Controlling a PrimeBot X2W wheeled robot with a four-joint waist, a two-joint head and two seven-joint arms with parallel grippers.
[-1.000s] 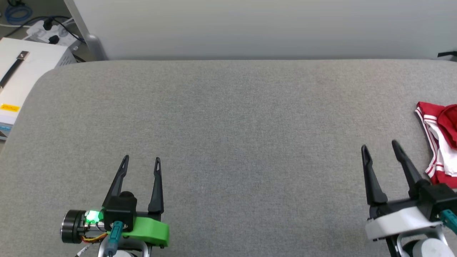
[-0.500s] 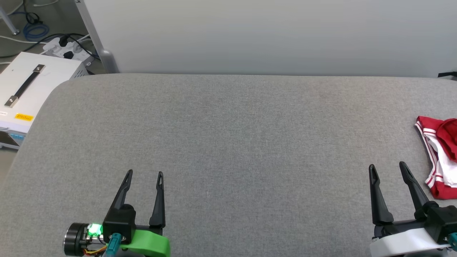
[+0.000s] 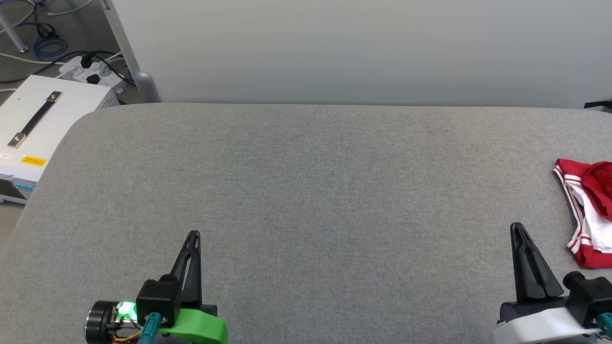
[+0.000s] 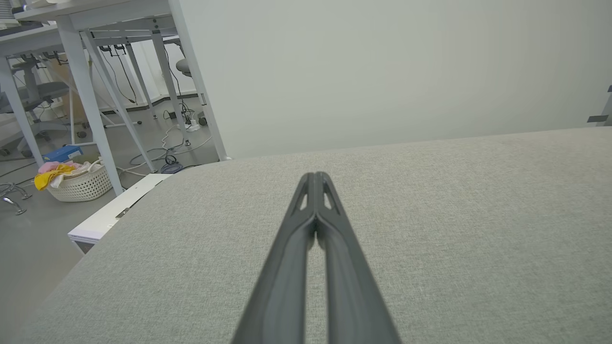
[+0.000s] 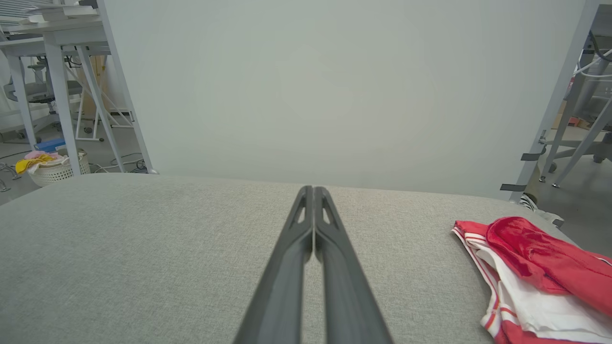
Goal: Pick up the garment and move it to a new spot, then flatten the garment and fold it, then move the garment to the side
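Note:
The garment (image 3: 589,210) lies folded at the table's far right edge, red cloth over white with red-and-white striped trim; part of it runs off the head view. The right wrist view has the garment (image 5: 535,277) at its lower right, well to the side of the fingers. My right gripper (image 3: 518,228) stands near the front right, shut and empty, a short way left of the garment and apart from it. At the front left my left gripper (image 3: 193,235) is shut on nothing. Both pairs of fingers meet tip to tip, the left gripper (image 4: 315,175) and the right gripper (image 5: 310,188).
The grey cloth-covered table (image 3: 306,191) spreads wide between the grippers. A pale wall panel (image 3: 334,48) rises behind its far edge. Off the left edge sit a white box with a black handle (image 3: 38,124), cables, desk legs and a laundry basket (image 4: 79,181).
Both grippers have gone from open to shut. The head camera has tilted, so the whole picture has slid downward.

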